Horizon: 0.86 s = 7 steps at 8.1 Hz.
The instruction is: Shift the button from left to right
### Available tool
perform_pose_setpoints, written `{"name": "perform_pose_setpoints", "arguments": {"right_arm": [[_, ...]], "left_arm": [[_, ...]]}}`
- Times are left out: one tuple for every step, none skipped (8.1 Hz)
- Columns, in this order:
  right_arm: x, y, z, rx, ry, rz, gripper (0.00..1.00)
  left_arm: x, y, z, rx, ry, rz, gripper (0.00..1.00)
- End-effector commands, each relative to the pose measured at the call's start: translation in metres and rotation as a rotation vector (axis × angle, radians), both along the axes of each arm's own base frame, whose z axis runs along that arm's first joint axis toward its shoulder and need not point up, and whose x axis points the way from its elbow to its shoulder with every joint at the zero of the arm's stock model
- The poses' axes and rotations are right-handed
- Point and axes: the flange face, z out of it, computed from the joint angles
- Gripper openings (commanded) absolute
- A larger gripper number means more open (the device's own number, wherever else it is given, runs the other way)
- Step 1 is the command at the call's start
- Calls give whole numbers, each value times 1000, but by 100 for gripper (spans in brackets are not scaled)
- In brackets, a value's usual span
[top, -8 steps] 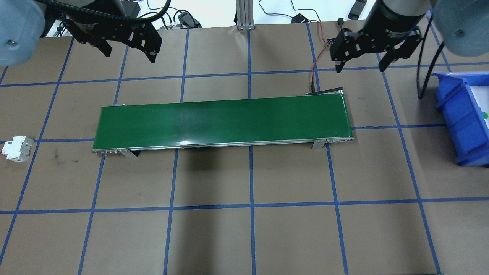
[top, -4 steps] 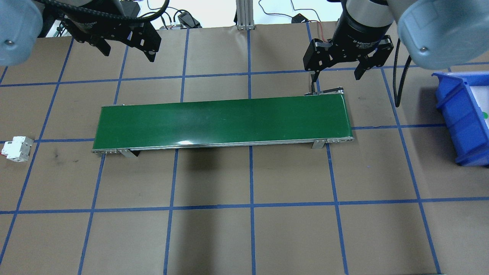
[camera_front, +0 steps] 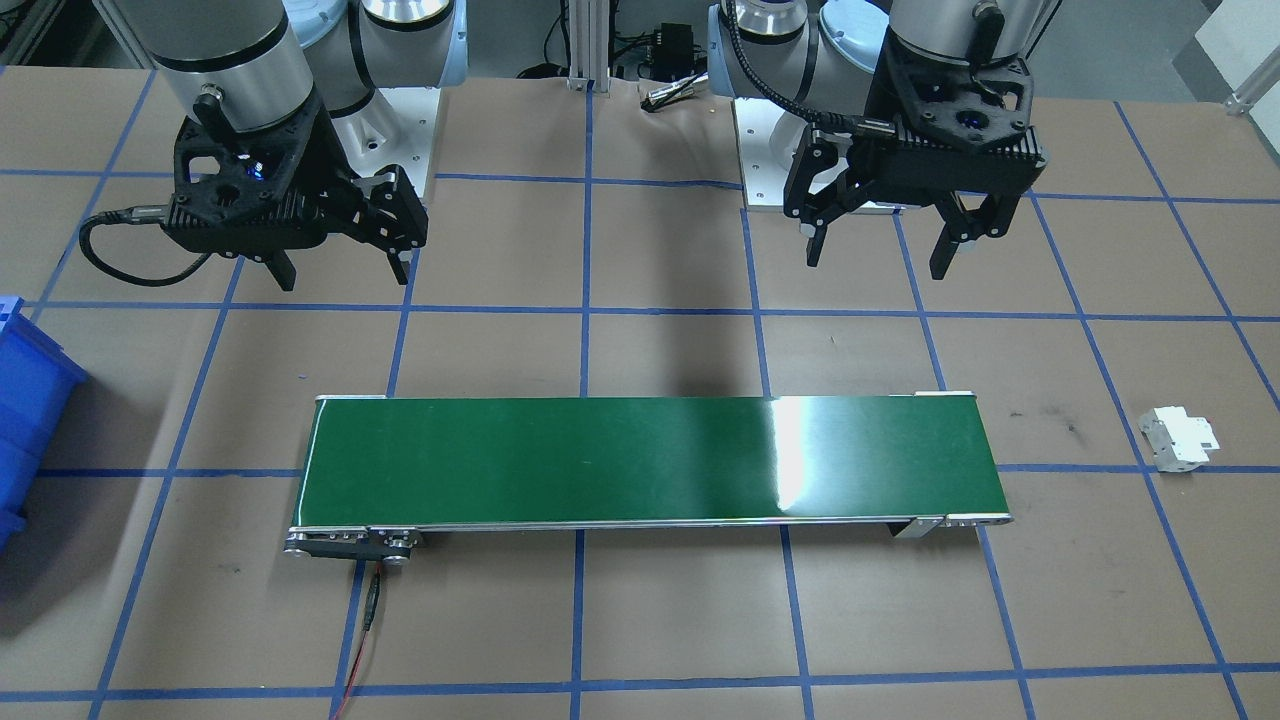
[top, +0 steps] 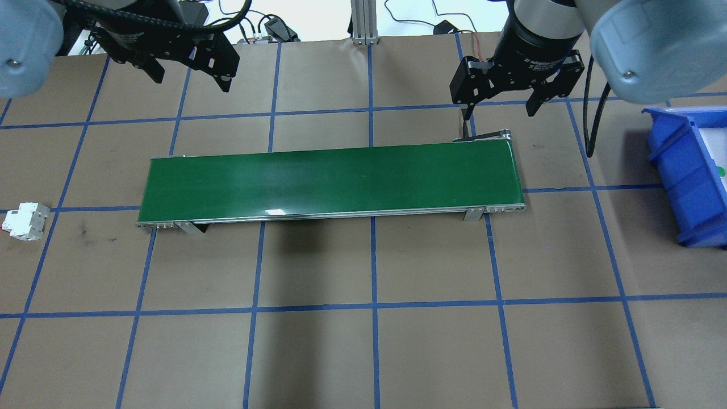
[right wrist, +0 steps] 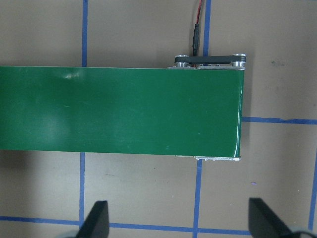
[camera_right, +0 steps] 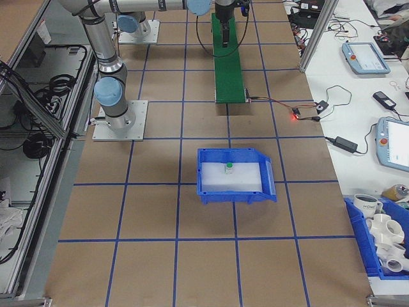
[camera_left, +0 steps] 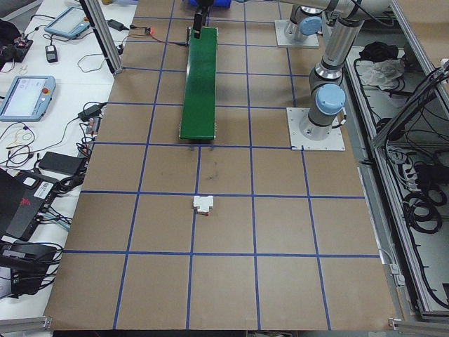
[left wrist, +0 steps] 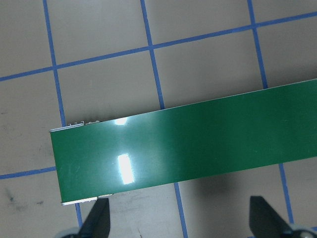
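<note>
The button (camera_right: 228, 168), with its green cap up, stands inside the blue bin (camera_right: 211, 192) on its white floor; in the overhead view only a green speck of the button (top: 721, 169) shows at the frame's right edge. My right gripper (top: 500, 113) hangs open and empty just beyond the far right end of the green conveyor belt (top: 329, 182). My left gripper (top: 192, 81) is open and empty too, high over the far left of the table. Each wrist view shows spread fingertips with nothing between them.
A white circuit breaker (top: 24, 221) lies on the brown paper at the overhead view's left edge, well left of the belt. A red-black cable (camera_front: 362, 620) leaves the belt's motor end. The bin (top: 681, 176) sits at the right edge.
The right arm swung left, away from the bin, to the belt's right end, then nearly stopped. The left arm and the white breaker stayed put.
</note>
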Motion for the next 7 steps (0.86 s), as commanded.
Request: {"name": "perform_pose_setpoints", "arguments": {"right_arm": [[0, 0, 0, -3, -1, 11, 100], [1, -1, 0, -1, -10, 12, 100], [2, -1, 0, 0, -15, 11, 100], [2, -1, 0, -3, -16, 9, 100], [1, -3, -2, -1, -3, 8, 100], [1, -3, -2, -1, -10, 7, 100], [0, -2, -2, 6, 3, -1, 100]], "left_arm": [[0, 0, 0, 0, 0, 0, 100], [0, 0, 0, 0, 0, 0, 100], [0, 0, 0, 0, 0, 0, 100], [0, 0, 0, 0, 0, 0, 100], [0, 0, 0, 0, 0, -1, 100], [0, 0, 0, 0, -2, -1, 100], [0, 0, 0, 0, -2, -1, 100]]}}
